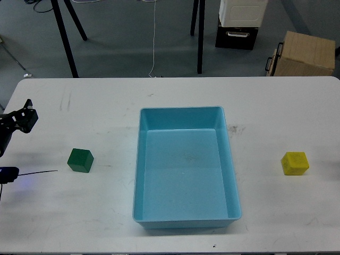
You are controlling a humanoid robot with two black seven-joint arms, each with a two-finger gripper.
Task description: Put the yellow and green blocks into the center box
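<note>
A green block (80, 160) sits on the white table left of the blue box (185, 215), which stands empty at the table's centre. A yellow block (295, 163) sits on the table right of the box. My left gripper (24, 118) is at the far left edge, up and left of the green block and apart from it; it is seen small and dark, so I cannot tell whether its fingers are open or shut. My right gripper is out of view.
The white table (106, 106) spans the view. A thin black cable (32, 172) lies on it at the left edge near the green block. Beyond the far edge are black stand legs (66, 42), a wooden cabinet (305, 53) and a white-and-black case (241, 21).
</note>
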